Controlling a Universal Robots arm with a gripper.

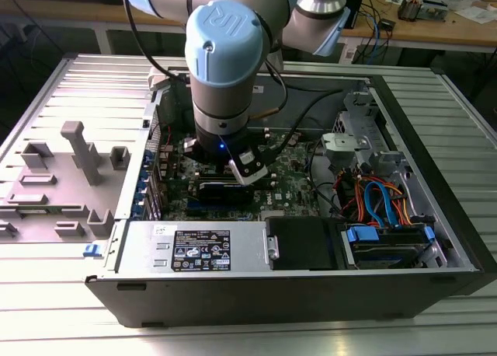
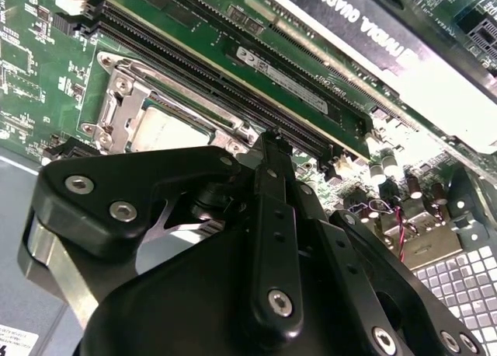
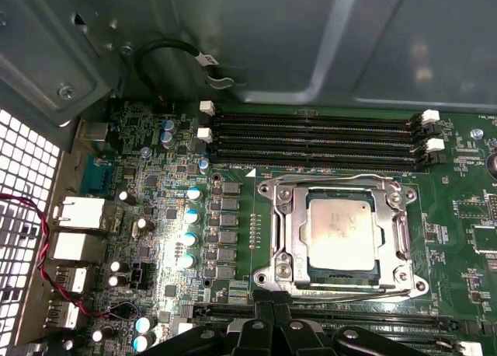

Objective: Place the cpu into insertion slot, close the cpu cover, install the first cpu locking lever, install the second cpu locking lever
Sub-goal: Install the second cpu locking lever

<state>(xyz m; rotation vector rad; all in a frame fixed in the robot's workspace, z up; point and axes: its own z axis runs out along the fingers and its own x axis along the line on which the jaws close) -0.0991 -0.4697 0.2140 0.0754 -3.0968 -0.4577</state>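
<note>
- Cpu (image 3: 342,234): we see its silvery-grey top lying flat inside the insertion slot (image 3: 289,256) in the first wrist view, so it is already seated on the green board (image 3: 233,162).
- We see the cpu cover (image 3: 404,235) lying down flat around the chip as a silvery frame, with the chip's top showing through its window.
- In the second wrist view the same slot (image 2: 116,99) shows just past the black claw (image 2: 268,150), with a pale patch of the chip (image 2: 167,130) showing inside its metal frame.
- We see the claw (image 3: 268,305) in the first wrist view as dark fingertips close together just beside the edge of the slot's frame; we cannot tell whether they grip anything or how far apart they are.
- Long black memory slots (image 3: 318,134) run on the far side of the slot from the claw, well apart from it.
- In the exterior view the arm (image 1: 225,61) reaches down into the open computer case (image 1: 419,216), which lies on the ribbed metal table (image 1: 70,317).
- A grey plastic tray (image 1: 54,185) sits on the table beside the case, toward the exterior view's left.
</note>
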